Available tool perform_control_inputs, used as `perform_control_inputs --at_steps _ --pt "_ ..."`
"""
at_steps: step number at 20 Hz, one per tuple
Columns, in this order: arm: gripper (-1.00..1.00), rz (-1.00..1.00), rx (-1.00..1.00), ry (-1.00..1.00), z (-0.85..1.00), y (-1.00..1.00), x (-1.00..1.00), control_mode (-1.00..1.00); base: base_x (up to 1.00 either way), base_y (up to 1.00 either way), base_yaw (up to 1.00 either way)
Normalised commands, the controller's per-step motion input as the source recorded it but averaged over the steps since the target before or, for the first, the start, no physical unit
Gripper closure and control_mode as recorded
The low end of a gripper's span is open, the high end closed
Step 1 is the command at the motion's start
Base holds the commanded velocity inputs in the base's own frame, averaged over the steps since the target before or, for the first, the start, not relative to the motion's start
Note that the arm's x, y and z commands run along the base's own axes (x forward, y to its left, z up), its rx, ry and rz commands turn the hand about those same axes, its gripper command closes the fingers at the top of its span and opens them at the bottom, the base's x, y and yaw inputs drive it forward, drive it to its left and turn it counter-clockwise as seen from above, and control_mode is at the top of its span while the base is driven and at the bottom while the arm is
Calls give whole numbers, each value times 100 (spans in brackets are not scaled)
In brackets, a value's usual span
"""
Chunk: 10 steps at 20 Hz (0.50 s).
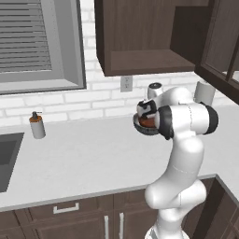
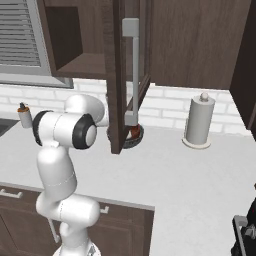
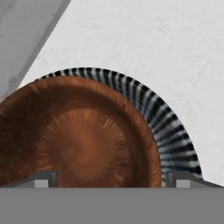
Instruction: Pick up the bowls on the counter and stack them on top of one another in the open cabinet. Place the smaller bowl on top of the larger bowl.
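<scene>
The glossy reddish-brown round bowl (image 3: 83, 135) sits upright, mouth up, nested in the wider dark grey ribbed bowl (image 3: 170, 127) on the pale worktop (image 1: 84, 158). The claw (image 3: 111, 178) hangs directly above them, fingers spread wide apart, gripping nothing.

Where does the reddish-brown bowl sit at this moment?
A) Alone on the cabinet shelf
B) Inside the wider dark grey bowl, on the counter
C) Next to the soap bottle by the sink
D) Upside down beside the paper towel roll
B. The hand view shows the reddish-brown bowl nested in the grey bowl, whose striped rim shows around it, on the pale counter; the cabinet shelf holds no bowl.
</scene>
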Motion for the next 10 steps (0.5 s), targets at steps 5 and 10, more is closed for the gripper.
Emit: perform_control_inputs --at_steps 5,10 --pt "-100 1 -1 4 8 0 -49 -100 0 0 0" --pt "-100 10 -3 14 11 0 -41 -100 0 0 0"
